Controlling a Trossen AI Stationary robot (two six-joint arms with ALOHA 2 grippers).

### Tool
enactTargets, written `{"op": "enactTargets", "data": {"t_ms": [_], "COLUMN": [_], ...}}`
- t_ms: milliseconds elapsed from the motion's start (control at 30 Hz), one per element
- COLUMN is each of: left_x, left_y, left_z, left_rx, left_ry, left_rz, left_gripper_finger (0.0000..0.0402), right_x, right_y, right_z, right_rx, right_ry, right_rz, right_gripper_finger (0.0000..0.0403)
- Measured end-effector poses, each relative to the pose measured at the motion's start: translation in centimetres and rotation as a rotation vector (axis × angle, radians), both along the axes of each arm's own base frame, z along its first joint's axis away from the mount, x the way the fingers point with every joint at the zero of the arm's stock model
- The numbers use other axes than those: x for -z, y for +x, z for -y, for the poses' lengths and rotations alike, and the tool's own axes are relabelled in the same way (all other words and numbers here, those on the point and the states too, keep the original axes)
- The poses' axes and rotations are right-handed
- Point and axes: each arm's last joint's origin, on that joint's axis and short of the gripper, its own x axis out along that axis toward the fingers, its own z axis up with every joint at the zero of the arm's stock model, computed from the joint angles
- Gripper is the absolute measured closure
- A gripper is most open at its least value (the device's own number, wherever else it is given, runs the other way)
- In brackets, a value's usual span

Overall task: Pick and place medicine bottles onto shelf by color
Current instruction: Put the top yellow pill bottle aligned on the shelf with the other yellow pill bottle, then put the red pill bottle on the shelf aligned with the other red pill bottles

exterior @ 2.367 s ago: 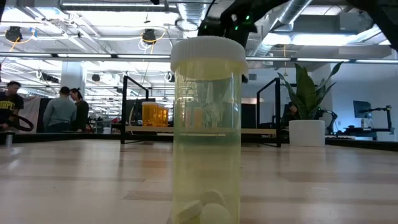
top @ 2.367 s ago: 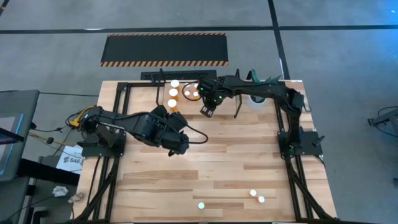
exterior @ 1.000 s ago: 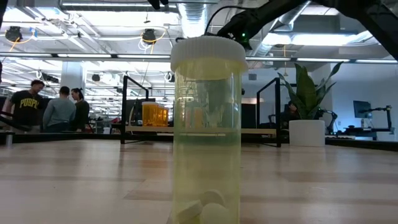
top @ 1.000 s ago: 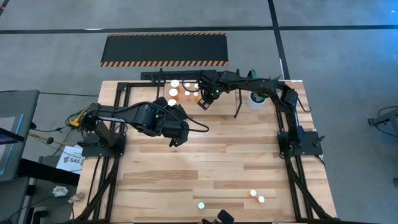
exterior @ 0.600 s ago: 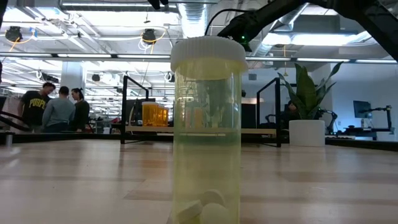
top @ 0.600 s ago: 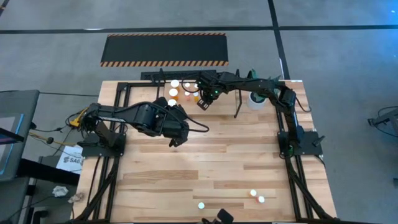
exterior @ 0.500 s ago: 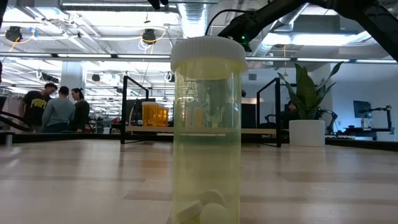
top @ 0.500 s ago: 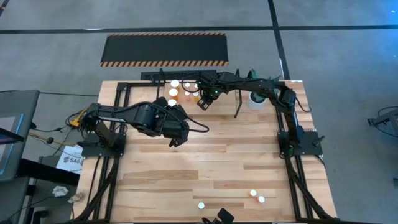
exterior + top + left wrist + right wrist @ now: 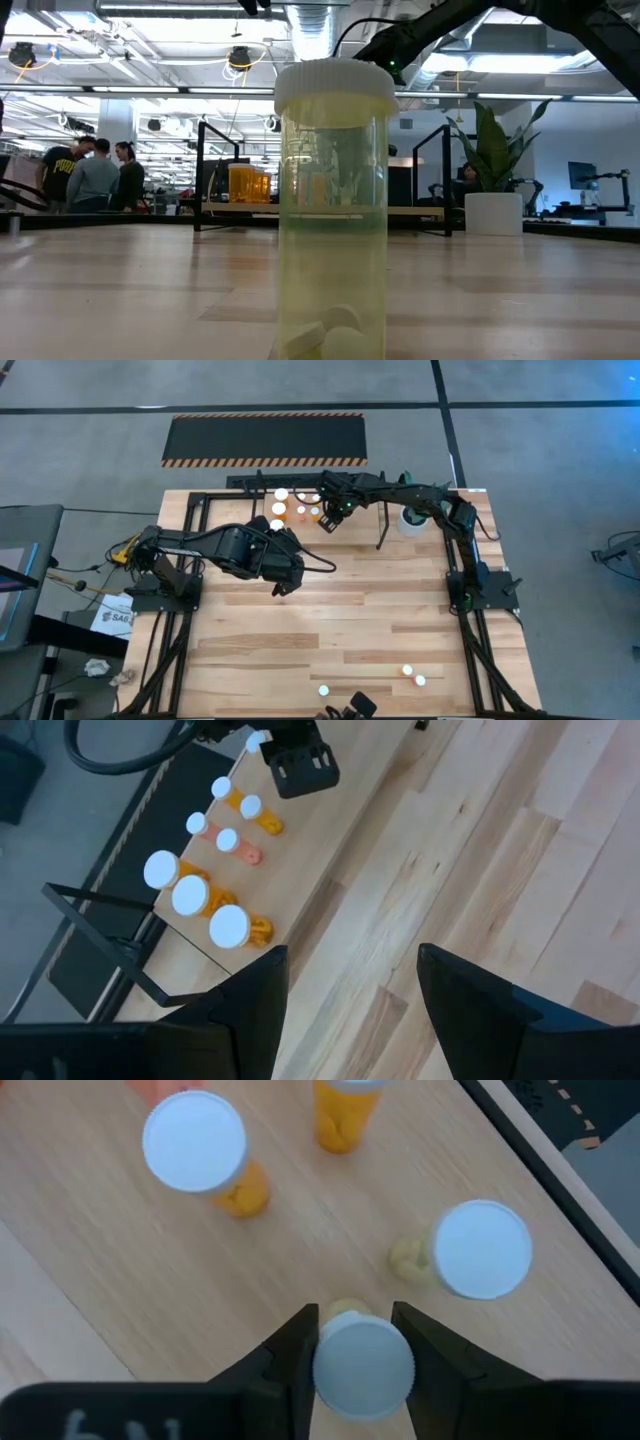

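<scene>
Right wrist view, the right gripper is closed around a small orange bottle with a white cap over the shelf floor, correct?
Not orange: the right wrist view shows the right gripper around a small pale yellowish bottle with a white cap, over the light wood shelf floor.

Wooden table (image 9: pixel 340 630); black-and-yellow striped floor mat (image 9: pixel 265 439) lay beyond its far edge; white pot with green plant (image 9: pixel 492 205) stood at a far corner; people (image 9: pixel 95 176) stood in background.

My tool (image 9: pixel 358 1345) clasps a white-capped pale bottle (image 9: pixel 362 1363) between its fingers, above the light wood shelf floor (image 9: pixel 90 1260); two orange bottles (image 9: pixel 200 1152) and another pale one (image 9: pixel 478 1250) stand nearby.
</scene>
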Motion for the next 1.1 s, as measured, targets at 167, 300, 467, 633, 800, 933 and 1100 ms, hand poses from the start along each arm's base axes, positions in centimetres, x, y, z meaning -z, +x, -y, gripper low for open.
{"op": "enactTargets", "data": {"t_ms": [167,300,467,633,800,933,1100], "left_x": [0.0,0.0,0.0,0.0,0.0,0.0,0.0], "left_y": [0.0,0.0,0.0,0.0,0.0,0.0,0.0], "left_z": [-0.2,-0.2,-0.1,-0.1,-0.1,-0.1,0.1], "left_rx": [-0.003,-0.003,0.0,0.0,0.0,-0.007,-0.015], "left_ry": [-0.001,-0.001,-0.001,-0.001,-0.001,-0.005,-0.011], "left_rz": [-0.001,-0.001,-0.003,-0.003,-0.003,0.002,0.011], "left_gripper_finger": [0.0192,0.0192,0.0192,0.0192,0.0192,0.0192,0.0192], "right_x": [0.0,0.0,0.0,-0.3,-2.4,-3.6,-5.6], "right_y": [0.1,0.1,0.1,-0.2,-0.6,-1.2,-2.6], "right_z": [-0.1,-0.1,-0.1,-0.3,-0.5,-1.0,-2.6], "right_rx": [-0.009,-0.011,-0.011,-0.012,-0.031,-0.063,-0.151], "right_ry": [0.017,0.019,0.02,0.039,0.055,0.088,0.161], "right_rz": [0.011,0.013,0.015,-0.018,-0.062,-0.141,-0.315], "right_gripper_finger": [0.0246,0.0223,0.0193,0.0174,0.0168,0.0168,0.0168]}}
